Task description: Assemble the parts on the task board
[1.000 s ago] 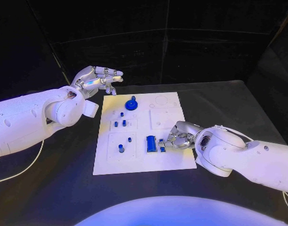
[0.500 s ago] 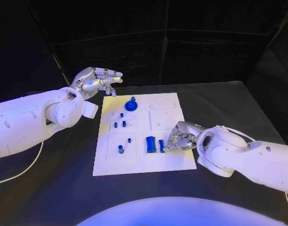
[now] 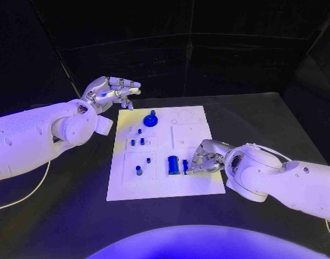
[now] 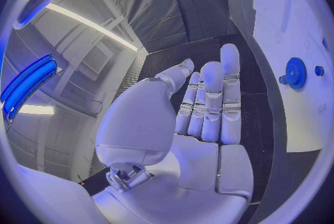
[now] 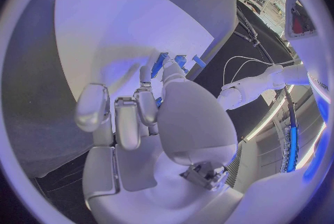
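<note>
Lab: black-curtained table (image 3: 258,116)

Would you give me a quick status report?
Left hand empty, raised off the task board. Right hand pinching small blue part beside larger blue block. Nothing obstructing.

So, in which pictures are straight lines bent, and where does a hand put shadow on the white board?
Left wrist view: the edge of the white flat task board curves from the fisheye lens. Right wrist view: the silver many-fingered right hand throws a soft shadow on the board. Head view: edges look straight.
</note>
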{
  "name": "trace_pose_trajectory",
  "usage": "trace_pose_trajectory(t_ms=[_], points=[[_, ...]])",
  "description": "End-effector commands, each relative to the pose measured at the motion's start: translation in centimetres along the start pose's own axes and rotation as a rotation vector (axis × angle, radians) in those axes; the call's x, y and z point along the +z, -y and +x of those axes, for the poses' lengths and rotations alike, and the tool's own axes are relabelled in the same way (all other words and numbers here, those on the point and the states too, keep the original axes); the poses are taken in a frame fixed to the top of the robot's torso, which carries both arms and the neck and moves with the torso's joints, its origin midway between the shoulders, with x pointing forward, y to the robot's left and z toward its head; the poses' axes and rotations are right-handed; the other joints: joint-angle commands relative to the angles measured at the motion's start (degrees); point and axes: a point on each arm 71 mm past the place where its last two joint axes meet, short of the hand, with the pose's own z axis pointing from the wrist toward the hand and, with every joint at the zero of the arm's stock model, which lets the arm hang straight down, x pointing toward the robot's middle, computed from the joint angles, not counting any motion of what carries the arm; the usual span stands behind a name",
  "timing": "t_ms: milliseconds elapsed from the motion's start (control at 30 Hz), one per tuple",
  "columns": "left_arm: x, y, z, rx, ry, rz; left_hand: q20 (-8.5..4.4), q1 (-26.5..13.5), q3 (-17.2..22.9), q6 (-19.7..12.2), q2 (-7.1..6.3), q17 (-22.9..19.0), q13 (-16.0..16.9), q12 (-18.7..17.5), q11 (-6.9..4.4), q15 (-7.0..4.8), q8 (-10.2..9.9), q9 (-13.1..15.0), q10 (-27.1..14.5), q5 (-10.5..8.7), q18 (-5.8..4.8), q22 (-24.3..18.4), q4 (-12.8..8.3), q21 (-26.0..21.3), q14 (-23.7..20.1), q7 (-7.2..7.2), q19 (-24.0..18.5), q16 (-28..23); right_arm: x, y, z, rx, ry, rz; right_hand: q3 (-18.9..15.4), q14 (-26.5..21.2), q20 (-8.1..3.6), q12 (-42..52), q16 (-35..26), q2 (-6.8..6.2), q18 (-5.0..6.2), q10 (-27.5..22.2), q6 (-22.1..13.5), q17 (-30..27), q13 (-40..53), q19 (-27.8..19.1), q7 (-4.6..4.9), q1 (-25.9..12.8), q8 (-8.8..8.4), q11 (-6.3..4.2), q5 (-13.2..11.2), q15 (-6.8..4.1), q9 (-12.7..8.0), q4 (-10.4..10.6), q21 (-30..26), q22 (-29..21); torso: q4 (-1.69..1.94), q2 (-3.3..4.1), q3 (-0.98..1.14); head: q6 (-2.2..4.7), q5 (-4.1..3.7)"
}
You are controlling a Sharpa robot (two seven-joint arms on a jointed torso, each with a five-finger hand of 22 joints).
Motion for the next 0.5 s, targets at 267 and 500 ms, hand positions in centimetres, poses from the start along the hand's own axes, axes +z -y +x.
trace_pose_trajectory(t_ms=[267, 500], points=[[0.01, 0.13, 0.08, -0.007, -0.008, 0.006, 0.31, -0.07, -0.09, -0.28, 0.38, 0.0, -0.07, 0.24, 0.03, -0.02, 0.26, -0.02, -0.53, 0.08, 0.81, -0.09, -0.01, -0.23, -0.37, 0.2, -0.18, 0.18, 0.43, -0.29, 0.15, -0.026, -0.005, 0.009, -0.46, 3.84, -0.25, -0.08, 0.02, 0.91, -0.44, 0.04, -0.02, 4.09, 0.09, -0.05, -0.02, 1.9, 0.24, -0.17, -0.29, -0.36, 0.21, -1.22, -0.1, 0.21, -0.04, -0.01, -0.01, -0.35, 0.08], [0.01, 0.14, 0.13, -0.007, -0.01, 0.006, 0.31, -0.07, -0.09, -0.28, 0.38, 0.0, -0.07, 0.24, 0.03, -0.02, 0.26, -0.02, -0.53, 0.08, 0.81, -0.09, -0.01, -0.23, -0.37, 0.2, -0.18, 0.18, 0.37, -0.38, 0.02, -0.018, 0.013, 0.001, -0.5, 3.84, -0.29, -0.05, 0.01, 1.12, -0.45, 0.07, 0.06, 4.09, 0.14, -0.04, -0.06, 2.55, 0.27, -0.21, -0.73, -0.4, 0.26, -1.71, -0.1, 0.23, 0.01, -0.09, 0.0, -0.26, 0.0]])
